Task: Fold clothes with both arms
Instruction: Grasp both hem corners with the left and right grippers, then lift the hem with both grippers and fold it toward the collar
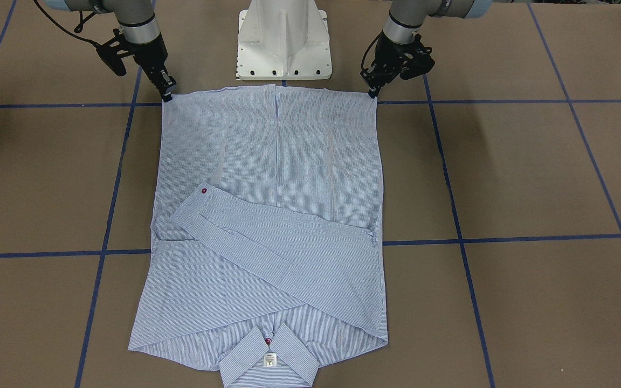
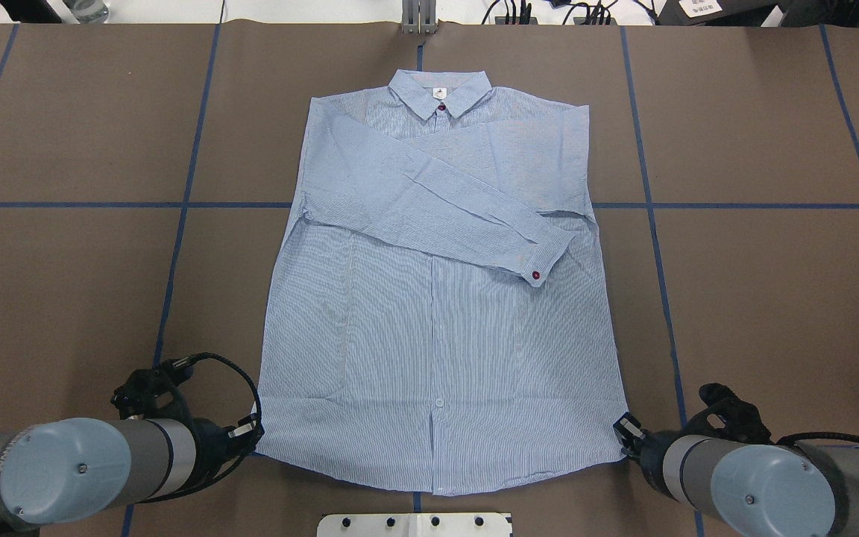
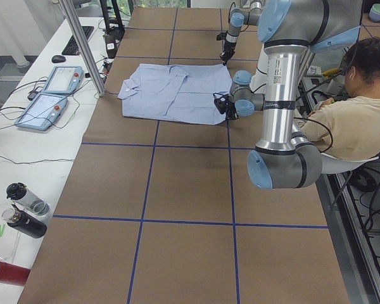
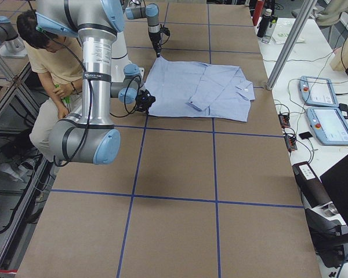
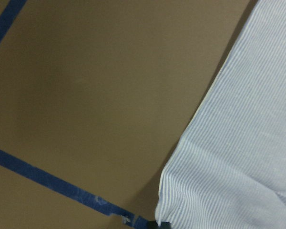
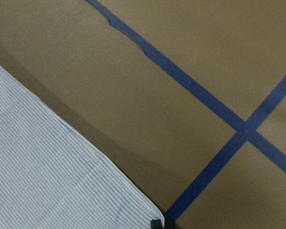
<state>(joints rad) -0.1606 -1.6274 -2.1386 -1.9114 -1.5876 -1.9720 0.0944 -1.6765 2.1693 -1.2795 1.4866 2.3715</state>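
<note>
Shirt (image 2: 437,335) lies lengthwise, collar far; left pincer (image 2: 249,435) and right pincer (image 2: 625,434) sit at its hem corners, whether clamped I can't tell.

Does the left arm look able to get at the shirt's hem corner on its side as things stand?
Probably yes: the left gripper sits right at that corner of the shirt, only table beside it, nothing between. Whether it grips the cloth I cannot tell.
</note>
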